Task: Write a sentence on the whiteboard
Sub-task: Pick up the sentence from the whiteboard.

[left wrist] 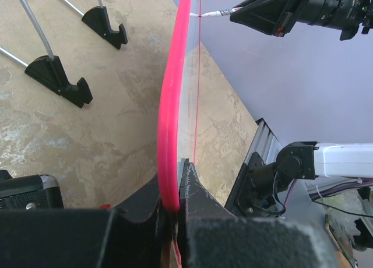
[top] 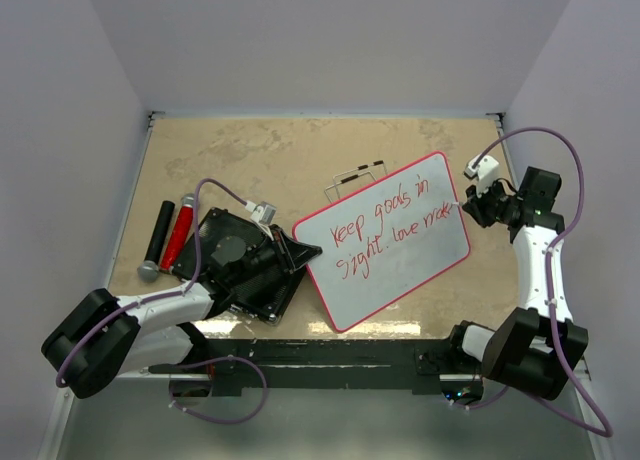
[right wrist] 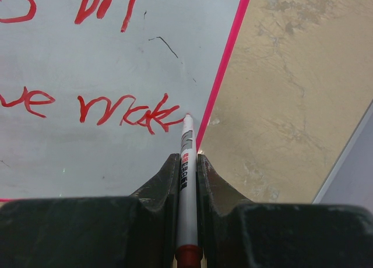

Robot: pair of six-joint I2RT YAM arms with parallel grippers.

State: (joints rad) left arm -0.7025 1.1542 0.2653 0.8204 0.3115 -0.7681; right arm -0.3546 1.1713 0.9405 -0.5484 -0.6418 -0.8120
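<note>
The whiteboard (top: 400, 265) lies tilted on the table, white with a red rim. The sentence (top: 385, 228) is red handwriting in two lines, reading about "Keep goals in sight, love make". My left gripper (top: 303, 252) is shut on the board's left edge; the left wrist view shows its jaws clamped on the red rim (left wrist: 169, 140). My right gripper (top: 472, 205) is shut on a white marker (right wrist: 186, 163). The marker's tip touches the board at the end of "make" (right wrist: 131, 112), close to the right rim (right wrist: 224, 64).
A black ribbed slab (top: 240, 265) lies under my left arm. A black tube (top: 159, 230), a red tube (top: 178, 232) and a grey cap (top: 148, 271) lie at the left. A wire stand with black feet (top: 355, 175) sits behind the board; its feet (left wrist: 61, 81) also show in the left wrist view.
</note>
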